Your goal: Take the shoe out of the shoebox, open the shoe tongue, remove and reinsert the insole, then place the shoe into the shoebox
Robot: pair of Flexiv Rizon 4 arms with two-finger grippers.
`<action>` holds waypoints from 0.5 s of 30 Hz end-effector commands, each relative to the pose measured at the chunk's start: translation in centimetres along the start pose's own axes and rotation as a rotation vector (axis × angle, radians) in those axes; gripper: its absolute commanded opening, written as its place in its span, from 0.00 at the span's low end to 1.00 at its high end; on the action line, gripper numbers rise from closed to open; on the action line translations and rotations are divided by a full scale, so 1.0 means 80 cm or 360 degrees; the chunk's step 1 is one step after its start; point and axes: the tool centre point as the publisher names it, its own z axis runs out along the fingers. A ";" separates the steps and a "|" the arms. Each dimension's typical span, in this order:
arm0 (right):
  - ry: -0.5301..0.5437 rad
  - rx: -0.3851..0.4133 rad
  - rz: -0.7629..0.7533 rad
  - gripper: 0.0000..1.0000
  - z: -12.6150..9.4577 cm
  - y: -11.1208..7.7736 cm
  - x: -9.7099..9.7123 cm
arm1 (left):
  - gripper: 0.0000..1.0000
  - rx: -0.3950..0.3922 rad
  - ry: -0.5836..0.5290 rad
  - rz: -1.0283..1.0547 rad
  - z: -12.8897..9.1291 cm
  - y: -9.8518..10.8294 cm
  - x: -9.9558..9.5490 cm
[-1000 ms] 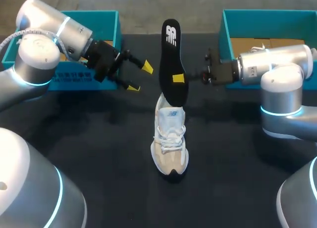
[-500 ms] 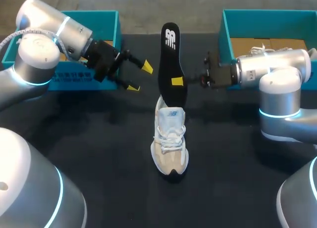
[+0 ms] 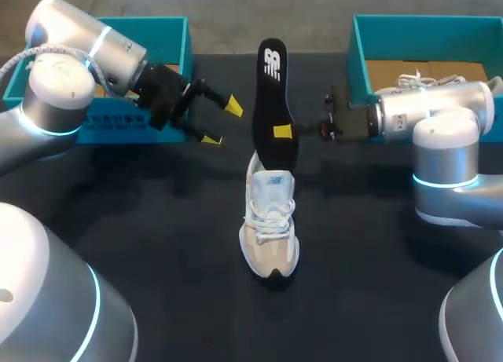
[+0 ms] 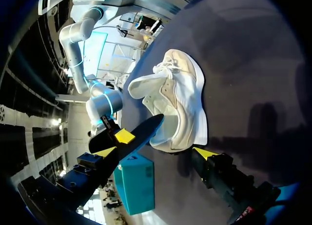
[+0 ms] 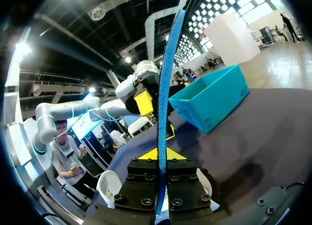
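Our right gripper [image 3: 284, 129] comes in from the right and is closed flat on the black insole [image 3: 271, 95]. It pinches the insole across its width a little below the middle, one yellow tip showing on the face turned toward us. The insole is held up off the counter [image 3: 157, 260]. Its long axis runs far to near, its far end is raised, and its near end is at the collar of the white shoe [image 3: 269, 228]. We cannot tell whether that end is already inside the opening or only resting over it.

The shoe stands on its sole in the middle of the counter, toe toward us and heel away, so its length lies almost in line with the insole. That alignment is what the coming move depends on. To seat the insole, we judge, it should slide along this shared axis, down and toward the toe, at a flatter angle.

Our left gripper [image 3: 222, 122] hangs wide open and empty to the left of the insole, a little farther back than the shoe. It is near enough to steady the heel or hold the tongue, and it is the nearer free one.

The dark counter looks flat, so the shoe could slide if pushed. A teal shoebox [image 3: 185, 40] sits far left behind the left arm. Another box [image 3: 357, 44] sits far right, with room between them.
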 end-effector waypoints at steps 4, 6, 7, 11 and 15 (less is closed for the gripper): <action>-0.0006 -0.0002 0.0005 0.00 -0.001 -0.002 0.002 | 1.00 -0.0001 0.0000 0.0002 0.001 0.000 0.000; -0.0004 -0.0002 0.0004 0.00 0.000 -0.002 0.002 | 1.00 -0.0001 0.0000 0.0002 0.001 0.000 0.000; -0.0003 -0.0002 0.0004 0.00 0.000 -0.002 0.002 | 1.00 -0.0001 0.0000 0.0002 0.001 0.000 0.000; -0.0002 -0.0005 0.0007 0.00 0.001 -0.004 0.002 | 1.00 -0.0001 0.0000 0.0002 0.001 0.000 0.000; -0.0001 -0.0002 0.0015 0.00 0.002 -0.007 0.003 | 1.00 -0.0001 0.0000 0.0002 0.001 0.000 0.000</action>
